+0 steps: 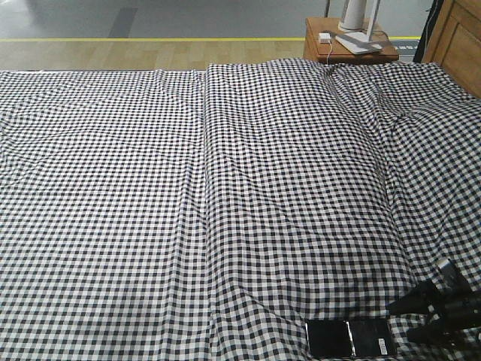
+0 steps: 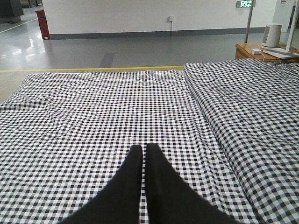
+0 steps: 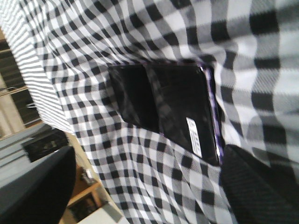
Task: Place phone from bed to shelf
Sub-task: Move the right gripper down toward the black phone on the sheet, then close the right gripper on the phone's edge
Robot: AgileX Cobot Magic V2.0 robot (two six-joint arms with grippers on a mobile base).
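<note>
Our nearer right claw (image 1: 409, 322), spread apart, has the thin glossy black rectangular phone (image 1: 351, 338) at its nine o'clock on the black-and-white checked bed (image 1: 225, 188), long axis running three-to-nine.

A shiny gray floor (image 2: 117, 51) with a yellow line (image 2: 93, 69) meets a white wall (image 2: 140, 14). A little brown table (image 1: 349, 51) stands at the side.

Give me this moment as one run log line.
phone: flat on bed, ungrasped | right gripper: jaws open beside phone | left gripper: jaws shut, over bed
</note>
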